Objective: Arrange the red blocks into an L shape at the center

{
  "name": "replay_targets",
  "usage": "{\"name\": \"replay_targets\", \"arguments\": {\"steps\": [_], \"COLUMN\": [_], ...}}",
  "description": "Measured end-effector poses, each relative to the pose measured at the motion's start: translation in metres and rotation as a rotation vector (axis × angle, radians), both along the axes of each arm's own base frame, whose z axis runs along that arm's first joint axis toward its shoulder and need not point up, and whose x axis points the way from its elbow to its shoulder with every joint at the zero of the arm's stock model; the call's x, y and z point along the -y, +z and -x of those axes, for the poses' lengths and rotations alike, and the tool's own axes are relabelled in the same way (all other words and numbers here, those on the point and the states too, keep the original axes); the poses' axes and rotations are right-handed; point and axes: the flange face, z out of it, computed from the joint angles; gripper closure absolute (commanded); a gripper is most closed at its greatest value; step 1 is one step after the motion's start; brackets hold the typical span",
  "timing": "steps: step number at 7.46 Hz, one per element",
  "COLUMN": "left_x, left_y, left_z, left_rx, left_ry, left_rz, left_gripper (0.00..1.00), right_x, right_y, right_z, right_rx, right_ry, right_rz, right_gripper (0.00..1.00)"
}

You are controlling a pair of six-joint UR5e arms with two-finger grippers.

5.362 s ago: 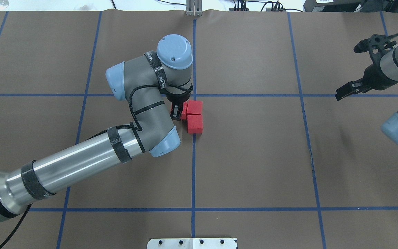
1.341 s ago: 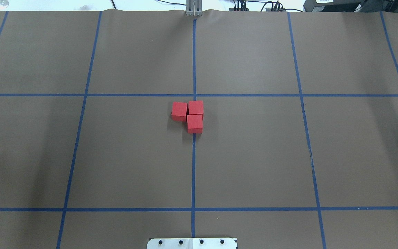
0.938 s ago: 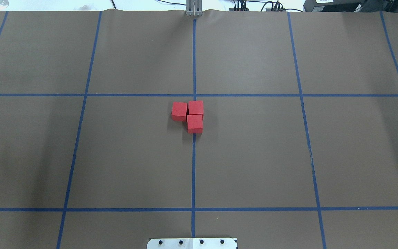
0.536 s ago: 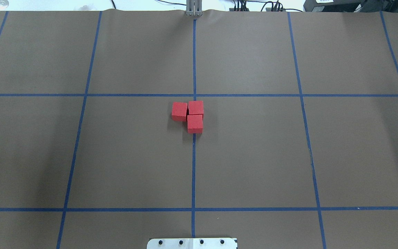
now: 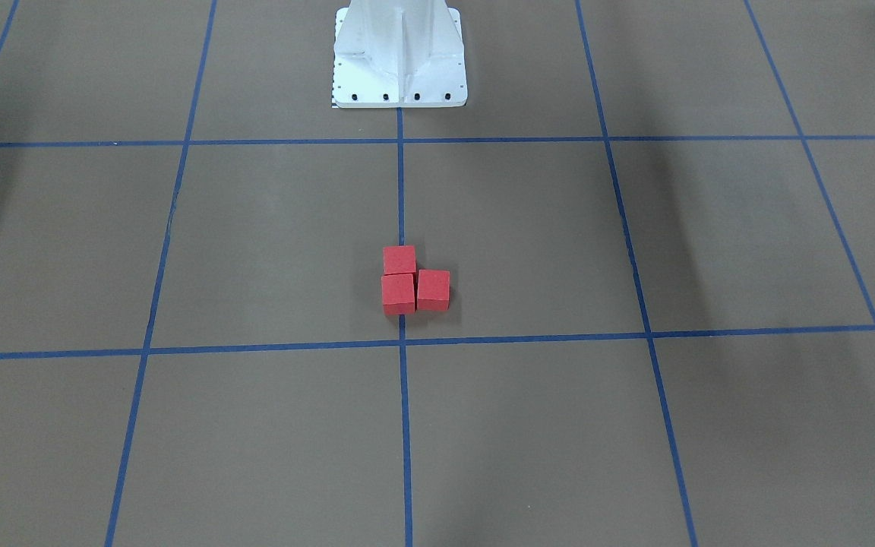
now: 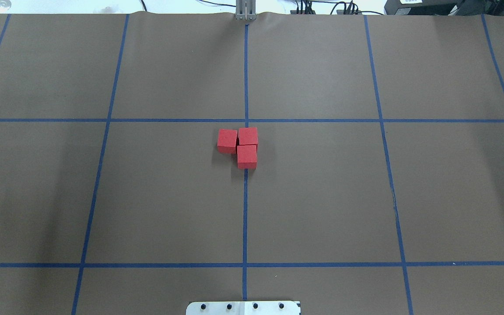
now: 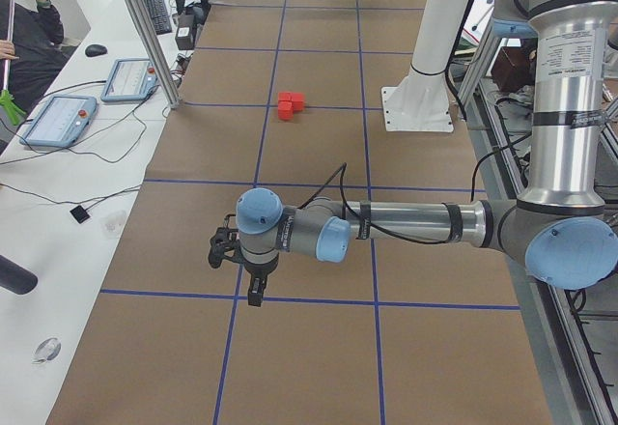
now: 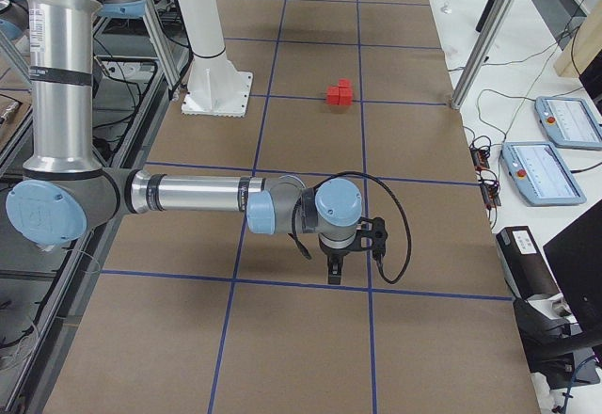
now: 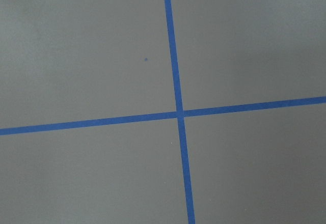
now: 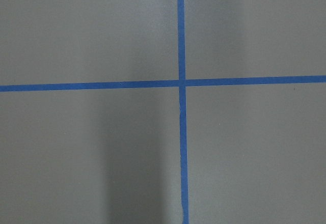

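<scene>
Plainly, you see three matte, plain-faced red blocks [image 6: 247, 137] touching in an L beside the center [image 6: 234, 114]; you cannot tell how wide the left end effector [image 7: 253, 296] or right end effector [image 8: 333, 272] stands.

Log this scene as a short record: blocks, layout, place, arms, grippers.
blocks: three red blocks
layout: L shape; corner block on the middle tape line, one nearer the robot, one to its left
place: just robot-side of the center crossing
left gripper: far from the blocks, open or shut unclear
right gripper: likewise far off, open or shut unclear
</scene>
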Motion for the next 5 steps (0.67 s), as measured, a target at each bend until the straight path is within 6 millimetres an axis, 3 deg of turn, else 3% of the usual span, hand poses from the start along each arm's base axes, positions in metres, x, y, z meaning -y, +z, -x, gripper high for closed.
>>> {"name": "replay_targets", "arguments": {"steps": [5], "left_x": [-0.004], "left_y": [0.004], "left_z": [0.000], "left_rx": [-0.002], "left_ry": [0.001], "left_rz": [0.013], "left_gripper": [0.00], "right_x": [0.009], "right_y": [-0.006], "right_z": [0.028], "right_rx": [-0.011], "right_ry": [-0.058], "right_rz": [-0.015], "right_gripper": [0.01]}}
